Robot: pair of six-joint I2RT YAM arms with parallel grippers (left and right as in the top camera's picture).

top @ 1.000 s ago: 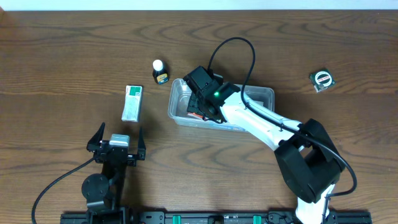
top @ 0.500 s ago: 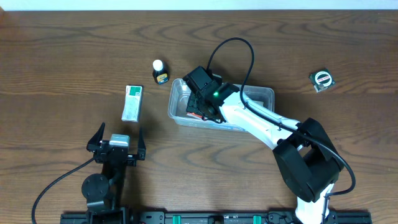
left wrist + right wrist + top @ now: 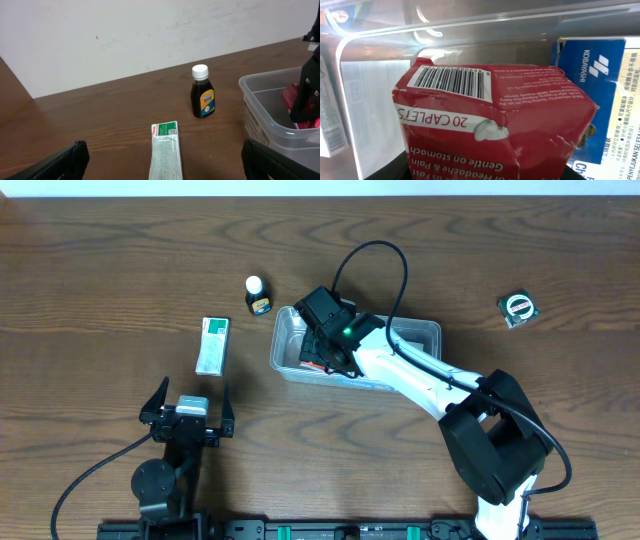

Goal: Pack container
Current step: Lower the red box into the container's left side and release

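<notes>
The clear container (image 3: 425, 333) stands at the table's middle. My right gripper (image 3: 320, 360) reaches down into its left end, shut on a crumpled red caplet box (image 3: 495, 125) that fills the right wrist view. The red box (image 3: 311, 364) hangs inside the container's wall (image 3: 375, 105), beside a blue-and-white box (image 3: 600, 75) lying in the tub. My left gripper (image 3: 192, 396) rests near the front left, open and holding nothing. In its wrist view the left gripper (image 3: 162, 152) faces the green-and-white flat box.
A green-and-white flat box (image 3: 212, 345) lies left of the container, right in front of the left gripper (image 3: 166, 150). A small dark bottle (image 3: 257, 295) with a white cap stands behind it (image 3: 202, 92). A round green item (image 3: 518, 308) sits at the far right.
</notes>
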